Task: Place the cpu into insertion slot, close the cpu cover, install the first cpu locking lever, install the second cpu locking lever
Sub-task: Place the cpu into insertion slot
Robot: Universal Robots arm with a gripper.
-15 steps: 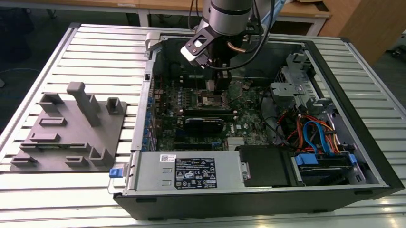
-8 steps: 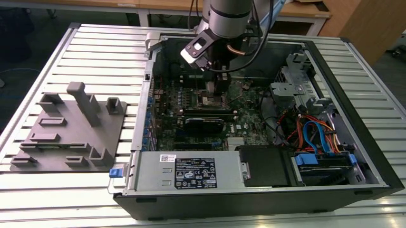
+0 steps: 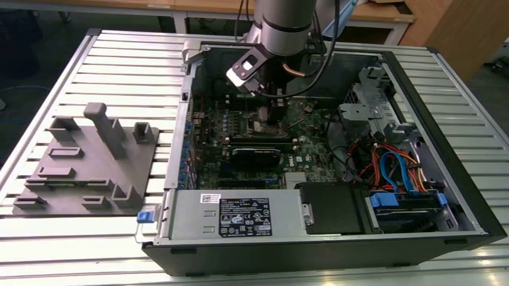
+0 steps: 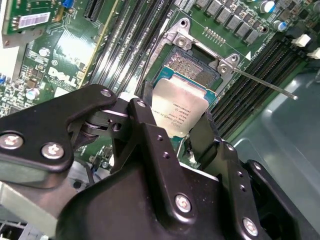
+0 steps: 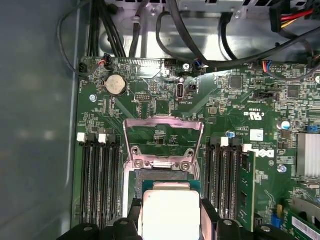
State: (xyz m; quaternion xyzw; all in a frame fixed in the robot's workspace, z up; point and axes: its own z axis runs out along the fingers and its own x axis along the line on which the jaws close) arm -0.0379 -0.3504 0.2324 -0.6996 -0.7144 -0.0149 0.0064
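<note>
My gripper (image 4: 175, 115) is shut on the cpu (image 4: 182, 107), a flat square chip with a dull silver top, pinched at two opposite edges by the black fingers (image 4: 145, 107). The chip hangs just over the near part of the insertion slot (image 4: 186, 62), whose bare contact field shows beyond it. In the first wrist view the cpu (image 5: 170, 212) sits low between the fingers, in front of the insertion slot (image 5: 162, 176). The cpu cover (image 5: 163, 121) stands swung open behind the slot. A thin locking lever (image 4: 265, 84) sticks out beside the slot. In the exterior view the gripper (image 3: 270, 116) reaches down into the case.
Rows of black memory slots (image 5: 100, 175) flank the slot, with one module (image 5: 246, 185) seated. Black cables (image 5: 190, 45) hang beyond the board. The open computer case (image 3: 445, 107) holds a power supply (image 3: 230, 214) and blue and orange cables (image 3: 397, 170). A grey fixture plate (image 3: 87, 167) lies at the exterior view's left.
</note>
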